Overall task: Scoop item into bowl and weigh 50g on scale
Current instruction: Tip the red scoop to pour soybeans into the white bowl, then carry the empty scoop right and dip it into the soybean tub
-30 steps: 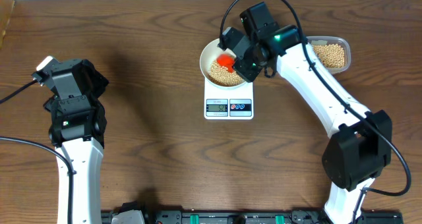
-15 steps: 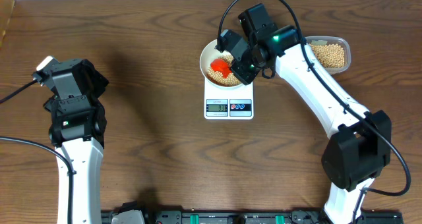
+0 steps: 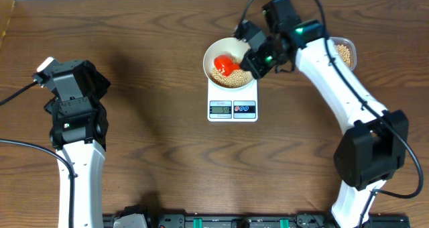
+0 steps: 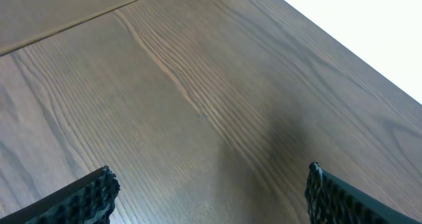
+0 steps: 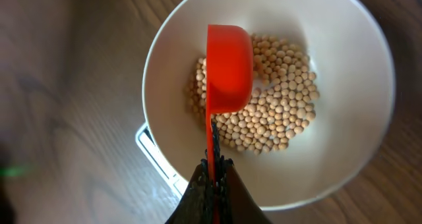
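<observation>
Many beans (image 5: 277,112) lie in the white bowl (image 5: 359,72) on the scale (image 3: 232,109). Your right tool (image 5: 212,174) is clamped on the handle of a red scoop (image 5: 229,66), its long axis running straight out, cup over the beans. Your left tool (image 4: 210,196) gapes wide, empty, above the tabletop (image 4: 198,85).

Red scoop (image 5: 229,62), clear tub (image 3: 353,53), wooden table (image 3: 161,134)

Your surface (image 3: 154,141): dark wood grain, matt, faint sheen. The bowl (image 5: 343,53) is smooth white with a slight gloss; you can't tell ceramic from plastic. The beans (image 5: 283,112) are tan, smooth and dull. The scoop (image 5: 229,66): red plastic, smooth, semi-gloss. The scale (image 3: 232,109): white plastic, matt. The tub (image 3: 350,48): clear plastic. On the left tool (image 4: 211,197), the pads (image 4: 86,197) are black, ribbed, rubbery-looking.
</observation>
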Controlling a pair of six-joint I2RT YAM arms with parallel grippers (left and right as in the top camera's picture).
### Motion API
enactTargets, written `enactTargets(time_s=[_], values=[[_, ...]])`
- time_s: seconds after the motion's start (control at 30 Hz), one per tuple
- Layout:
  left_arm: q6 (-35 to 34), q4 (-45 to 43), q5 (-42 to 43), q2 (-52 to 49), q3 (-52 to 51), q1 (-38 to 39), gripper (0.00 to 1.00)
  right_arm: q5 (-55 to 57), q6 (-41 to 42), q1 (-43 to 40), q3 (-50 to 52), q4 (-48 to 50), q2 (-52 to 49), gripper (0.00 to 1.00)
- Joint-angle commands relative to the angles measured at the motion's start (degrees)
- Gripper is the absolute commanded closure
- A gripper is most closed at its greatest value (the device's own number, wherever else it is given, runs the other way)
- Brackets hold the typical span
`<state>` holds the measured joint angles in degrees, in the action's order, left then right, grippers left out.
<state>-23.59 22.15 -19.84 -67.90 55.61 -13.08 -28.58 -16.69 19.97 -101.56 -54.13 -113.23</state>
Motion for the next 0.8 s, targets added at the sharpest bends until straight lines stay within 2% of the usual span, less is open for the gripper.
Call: enactTargets(time_s=[0.0,0.37,0.77], values=[[-0.09,0.09,-0.81,-0.37,0.00,-0.24,0.07,-9.70,1.97,-2.54,-0.37,0.15,-0.35,0.99],[-0.09,0.09,-0.81,-0.37,0.00,-0.24,0.07,-22.12,4.50,-9.29,-0.44,1.46,-0.24,0.99],[-0.09,0.09,-0.81,-0.37,0.00,-0.24,0.07,-23.17,4.94,-16.28,-0.46,1.38,4.22,0.99]])
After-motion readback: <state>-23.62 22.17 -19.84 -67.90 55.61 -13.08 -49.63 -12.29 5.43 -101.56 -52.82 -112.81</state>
